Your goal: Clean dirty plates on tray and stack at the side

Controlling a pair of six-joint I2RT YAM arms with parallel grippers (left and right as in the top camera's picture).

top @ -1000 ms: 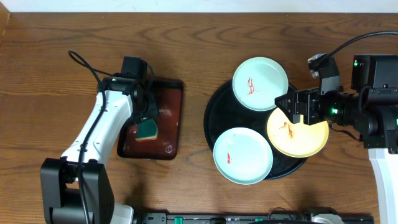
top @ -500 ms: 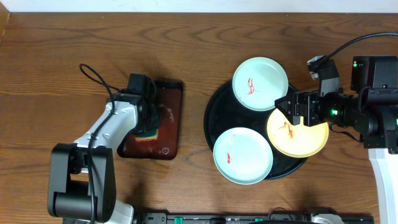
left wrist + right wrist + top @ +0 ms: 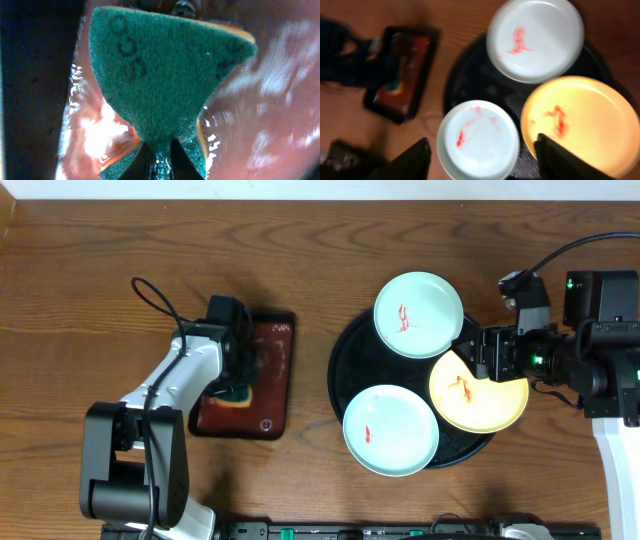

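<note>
Plates [image 3: 390, 430] lie face-up; right end effector [image 3: 472, 356] gapes, left end effector [image 3: 159, 152] pinches sponge [image 3: 160, 70].

The far plate [image 3: 418, 314] and near plate [image 3: 390, 430] are pale mint, the right plate [image 3: 485, 405] pale yellow, each smeared red. The round tray [image 3: 345, 370] is glossy black; the sponge [image 3: 160, 75] dark green.

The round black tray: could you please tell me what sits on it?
Three red-smeared plates: upper mint plate, lower mint plate, yellow plate. The right gripper hides part of the yellow plate's rim.
</note>
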